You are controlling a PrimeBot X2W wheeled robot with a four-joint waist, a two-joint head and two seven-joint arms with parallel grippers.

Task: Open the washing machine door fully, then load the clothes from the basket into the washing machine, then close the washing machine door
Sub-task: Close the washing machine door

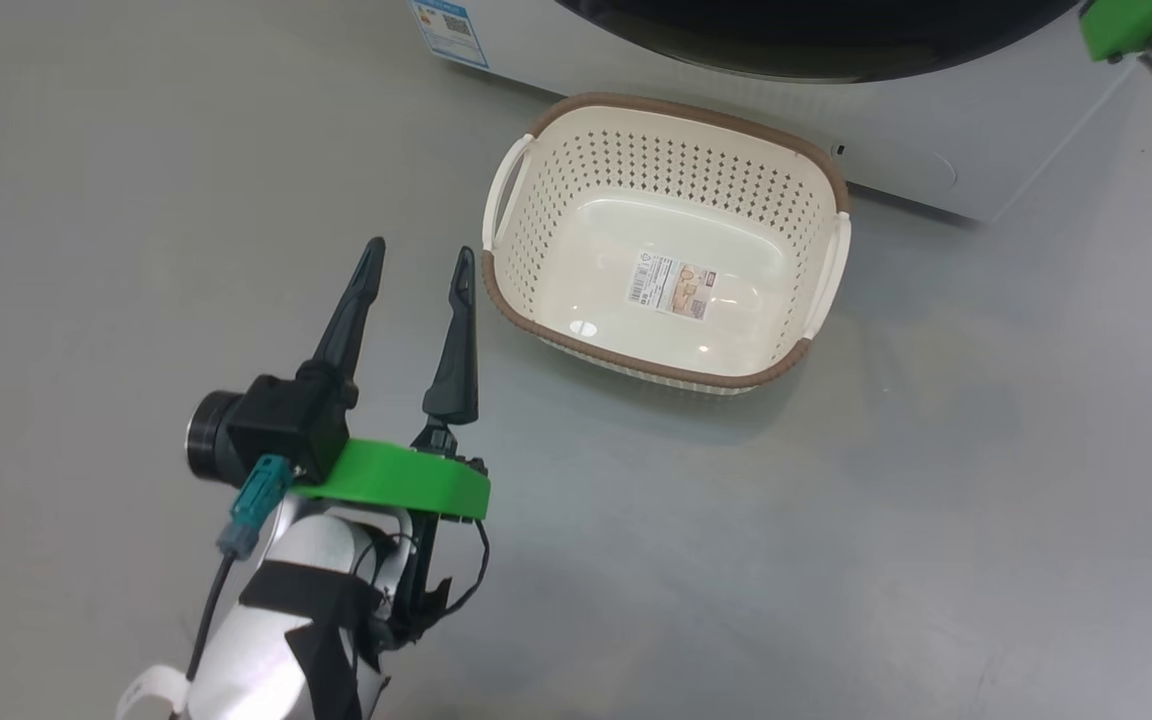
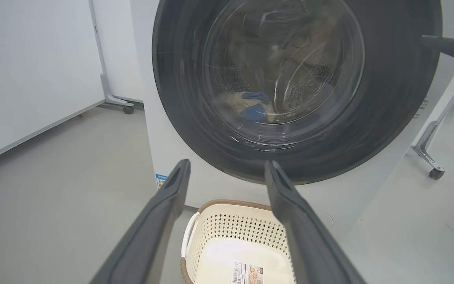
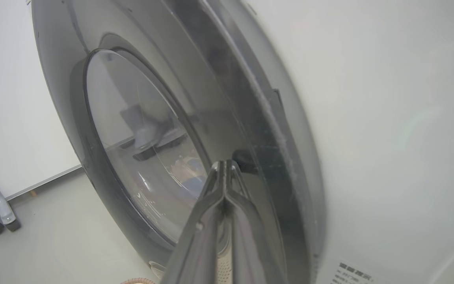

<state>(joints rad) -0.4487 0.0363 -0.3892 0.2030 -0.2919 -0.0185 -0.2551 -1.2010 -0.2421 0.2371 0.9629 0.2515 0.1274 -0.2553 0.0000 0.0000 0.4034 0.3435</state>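
Note:
The basket (image 1: 816, 160) stands on the grey floor just before the washing machine (image 1: 916, 120), and I see only a label on its bottom. My left gripper (image 1: 418, 252) hovers open to the basket's left, with nothing between its fingers. In the left wrist view the washing machine door (image 2: 388, 98) lies close against the machine's front. Behind its glass lie the clothes (image 2: 255, 108), cream and blue, low in the drum. My right gripper (image 3: 227, 165) is shut, its tips pressed on the door's black rim (image 3: 258, 130). I cannot tell whether the door is latched.
A white panel on casters (image 2: 34, 71) stands left of the machine, and a metal leg with a caster (image 2: 432, 169) stands to its right. A blue sticker (image 1: 448, 30) marks the machine's lower corner. Grey floor (image 1: 936, 500) spreads around the basket.

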